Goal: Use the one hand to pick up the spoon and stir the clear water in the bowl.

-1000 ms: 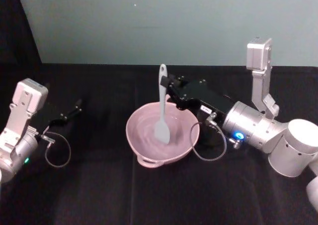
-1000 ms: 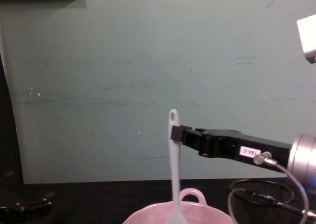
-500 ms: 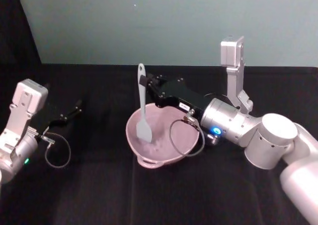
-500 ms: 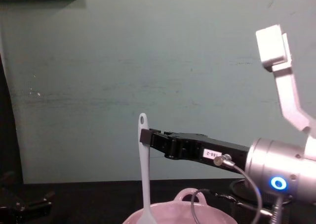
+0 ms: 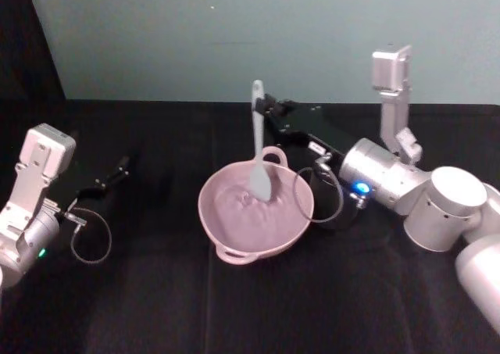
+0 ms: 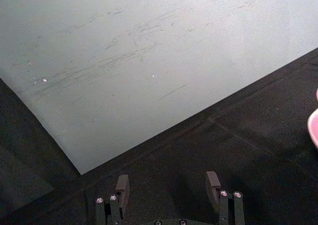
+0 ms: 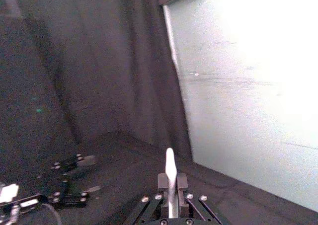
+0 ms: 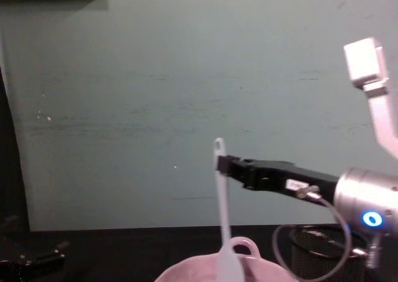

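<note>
The pale pink bowl sits mid-table, and its rim shows at the bottom of the chest view. The white spoon stands nearly upright, blade down in the far middle part of the bowl, where the clear water shows faint ripples. My right gripper is shut on the spoon's handle near its top, reaching in from the right. The spoon stands between its fingers in the right wrist view. My left gripper rests open at the left, away from the bowl.
A black wire-mesh cup stands right of the bowl, behind the right arm's cable. A black cloth covers the table, with a teal wall behind. Dark curtain hangs at the far left.
The right gripper has carried the spoon from the bowl's left side back to its far middle. The left arm has not moved.
</note>
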Available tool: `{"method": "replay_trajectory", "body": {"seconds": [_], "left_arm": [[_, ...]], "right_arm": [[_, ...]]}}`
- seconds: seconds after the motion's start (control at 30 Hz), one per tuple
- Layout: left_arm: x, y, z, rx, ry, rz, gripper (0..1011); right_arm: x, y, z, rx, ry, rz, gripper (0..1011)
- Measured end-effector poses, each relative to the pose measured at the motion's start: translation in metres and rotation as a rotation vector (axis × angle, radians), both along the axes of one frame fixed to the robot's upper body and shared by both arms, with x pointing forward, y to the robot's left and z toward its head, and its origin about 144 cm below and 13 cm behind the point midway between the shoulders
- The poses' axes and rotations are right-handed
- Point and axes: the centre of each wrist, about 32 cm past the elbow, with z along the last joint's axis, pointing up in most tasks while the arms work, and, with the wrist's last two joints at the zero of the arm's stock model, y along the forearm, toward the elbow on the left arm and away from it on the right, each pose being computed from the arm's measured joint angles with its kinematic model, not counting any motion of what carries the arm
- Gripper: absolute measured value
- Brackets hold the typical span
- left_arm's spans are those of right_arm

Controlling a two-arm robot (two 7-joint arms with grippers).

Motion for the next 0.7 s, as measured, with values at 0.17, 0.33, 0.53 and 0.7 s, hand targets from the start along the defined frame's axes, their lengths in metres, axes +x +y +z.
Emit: {"method": "replay_trajectory", "body": {"seconds": [0.17, 0.33, 0.53, 0.7], "left_arm": [[0.0, 0.0, 0.0, 0.0, 0.0, 0.0, 1011], [0.0, 0.0, 0.0, 0.0, 0.0, 0.0, 1011], [0.0, 0.0, 0.0, 0.0, 0.0, 0.0, 1011], [0.0, 0.0, 0.0, 0.0, 0.0, 0.0, 1011]], "right_arm": [[-0.004, -0.013, 0.003, 0.002, -0.013, -0.035, 114], [-0.01, -0.018, 0.008, -0.01, -0.02, -0.049, 114], [-0.022, -0.015, 0.012, -0.038, 0.003, -0.046, 114], [-0.033, -0.005, 0.013, -0.054, 0.018, -0.003, 114]]}}
